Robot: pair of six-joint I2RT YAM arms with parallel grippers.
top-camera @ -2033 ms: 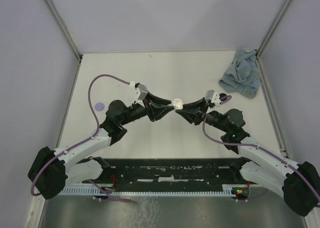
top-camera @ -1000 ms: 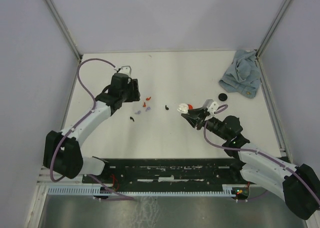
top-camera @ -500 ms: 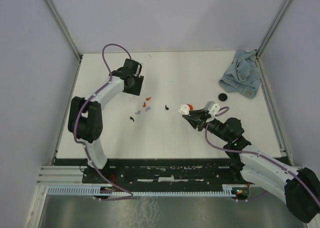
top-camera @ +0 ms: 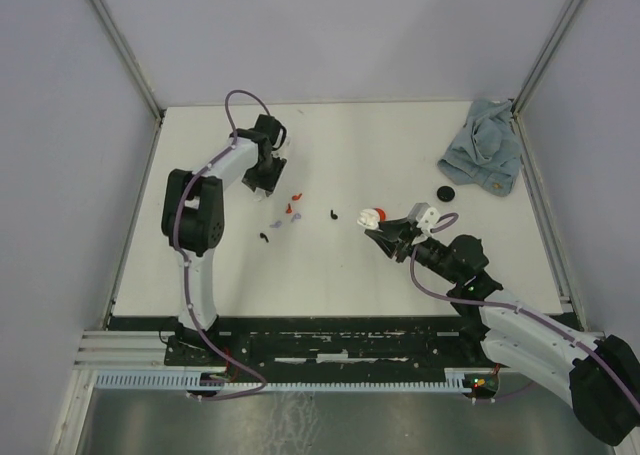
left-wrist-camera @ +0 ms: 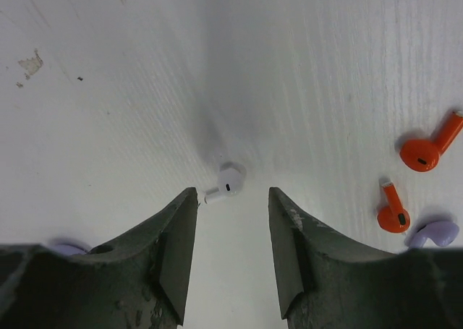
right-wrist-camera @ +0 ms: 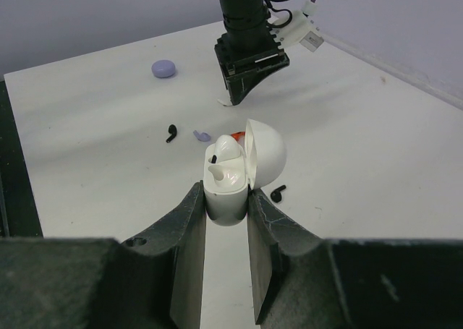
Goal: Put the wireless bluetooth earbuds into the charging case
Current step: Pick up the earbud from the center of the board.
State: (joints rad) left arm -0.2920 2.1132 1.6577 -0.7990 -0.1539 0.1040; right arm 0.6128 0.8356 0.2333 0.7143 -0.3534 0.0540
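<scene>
Left claw (left-wrist-camera: 231, 199) jaws apart, white earbud (left-wrist-camera: 228, 181) just ahead of its tips; right claw (right-wrist-camera: 226, 199) clamped on the open charging case (right-wrist-camera: 235, 177).

Two arms.
- The left arm (top-camera: 195, 215): white links, bulky black joint housings, a lilac cable (top-camera: 240, 93) looping off its wrist, a white connector block (right-wrist-camera: 300, 32).
- The right arm (top-camera: 520, 330): same white-and-black build, with a second lilac cable (top-camera: 412, 265) along it.
- The left gripper (left-wrist-camera: 233, 199) and right gripper (right-wrist-camera: 226, 199): paired dark wedge-shaped fingers with edges scuffed pale, tapering to blunt tips.
</scene>
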